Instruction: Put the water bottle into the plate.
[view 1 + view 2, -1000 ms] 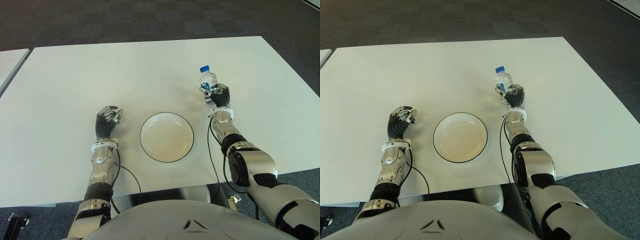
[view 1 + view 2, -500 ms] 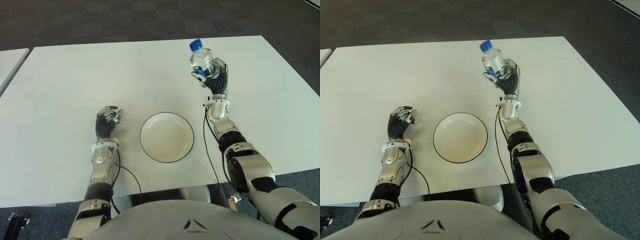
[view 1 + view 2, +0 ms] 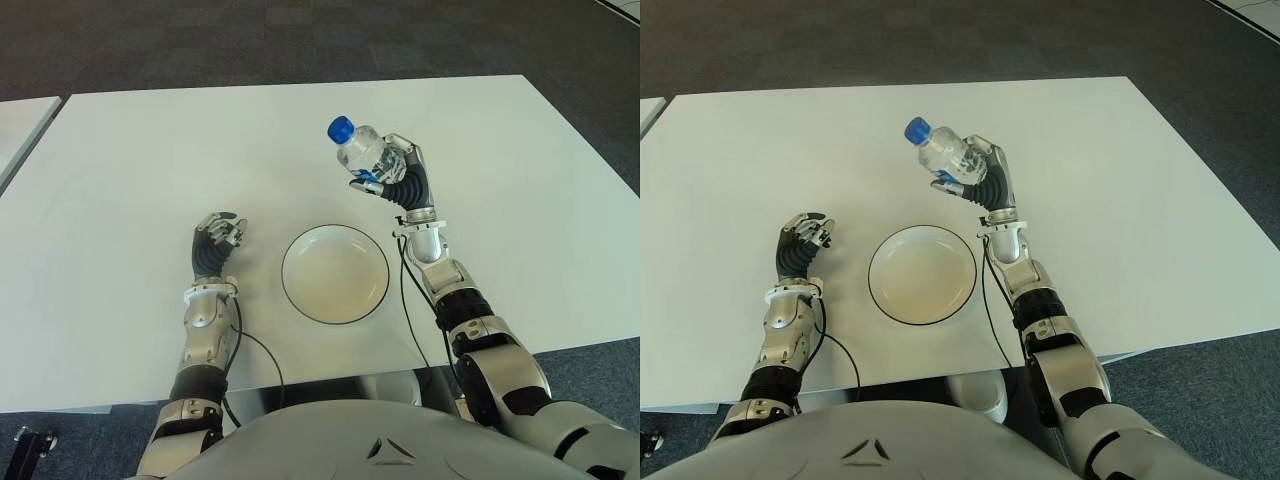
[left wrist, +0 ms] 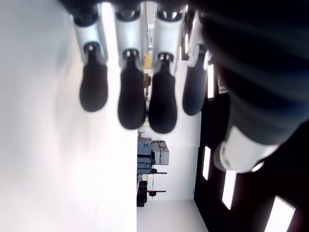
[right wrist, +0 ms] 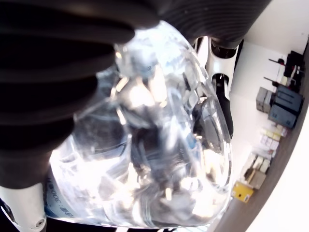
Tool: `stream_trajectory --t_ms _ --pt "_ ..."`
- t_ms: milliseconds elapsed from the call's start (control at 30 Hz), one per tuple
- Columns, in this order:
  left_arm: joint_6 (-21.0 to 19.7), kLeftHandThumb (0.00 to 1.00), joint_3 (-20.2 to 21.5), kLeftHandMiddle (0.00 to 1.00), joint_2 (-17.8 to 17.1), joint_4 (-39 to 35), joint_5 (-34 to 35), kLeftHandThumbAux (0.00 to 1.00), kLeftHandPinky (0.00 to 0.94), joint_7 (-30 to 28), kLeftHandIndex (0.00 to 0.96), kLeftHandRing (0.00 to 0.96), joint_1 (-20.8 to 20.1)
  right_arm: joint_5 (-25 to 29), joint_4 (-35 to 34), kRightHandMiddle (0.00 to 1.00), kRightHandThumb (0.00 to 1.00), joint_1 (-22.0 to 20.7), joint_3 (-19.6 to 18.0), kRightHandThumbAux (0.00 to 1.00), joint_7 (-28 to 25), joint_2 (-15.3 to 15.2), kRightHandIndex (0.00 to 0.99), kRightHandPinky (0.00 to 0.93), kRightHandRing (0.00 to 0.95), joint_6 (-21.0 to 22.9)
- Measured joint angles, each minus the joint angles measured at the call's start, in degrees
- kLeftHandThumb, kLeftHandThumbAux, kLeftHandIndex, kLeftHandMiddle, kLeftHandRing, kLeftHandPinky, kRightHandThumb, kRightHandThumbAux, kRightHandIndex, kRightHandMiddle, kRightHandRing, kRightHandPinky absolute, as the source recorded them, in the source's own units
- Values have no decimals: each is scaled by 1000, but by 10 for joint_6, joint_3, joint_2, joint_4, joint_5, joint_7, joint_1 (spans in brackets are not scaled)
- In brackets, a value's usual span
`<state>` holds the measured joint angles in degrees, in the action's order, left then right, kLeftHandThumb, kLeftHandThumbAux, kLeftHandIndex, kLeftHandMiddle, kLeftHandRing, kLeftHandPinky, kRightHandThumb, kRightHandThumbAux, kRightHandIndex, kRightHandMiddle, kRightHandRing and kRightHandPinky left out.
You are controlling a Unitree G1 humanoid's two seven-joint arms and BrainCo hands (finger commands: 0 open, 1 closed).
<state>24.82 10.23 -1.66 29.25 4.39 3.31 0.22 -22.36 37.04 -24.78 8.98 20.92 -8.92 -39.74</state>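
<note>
My right hand (image 3: 397,177) is shut on a clear water bottle (image 3: 360,150) with a blue cap, held in the air and tilted to the left, above the table just beyond the far right rim of the plate. The right wrist view is filled by the bottle (image 5: 145,140) wrapped in my dark fingers. The white plate (image 3: 335,273) with a thin dark rim lies empty on the white table (image 3: 150,160), in front of me. My left hand (image 3: 216,240) shows left of the plate, fingers curled, holding nothing.
A second white table edge (image 3: 18,130) shows at the far left. Dark carpet (image 3: 300,40) surrounds the table. Thin black cables (image 3: 405,300) run along both forearms.
My right hand has carried the bottle left and toward me, from the table's right side to above the plate's far rim, tilting it further left. The left hand has not moved.
</note>
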Motion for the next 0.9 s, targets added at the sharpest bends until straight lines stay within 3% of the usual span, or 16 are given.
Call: stream_trajectory --t_ms 433,700,900 --pt "1 708 -1 687 0 -2 -6 712 657 0 436 670 2 -9 -96 912 686 39 59 732 -117 -29 435 898 904 -34" --pt "-4 708 -1 682 0 -3 -10 713 638 0 436 662 1 -5 -102 917 687 40 94 733 -215 -62 435 899 909 -70" --pt "-4 708 0 681 0 -3 -9 713 640 0 435 662 2 -19 -106 902 690 36 111 734 -270 -89 435 874 896 -72"
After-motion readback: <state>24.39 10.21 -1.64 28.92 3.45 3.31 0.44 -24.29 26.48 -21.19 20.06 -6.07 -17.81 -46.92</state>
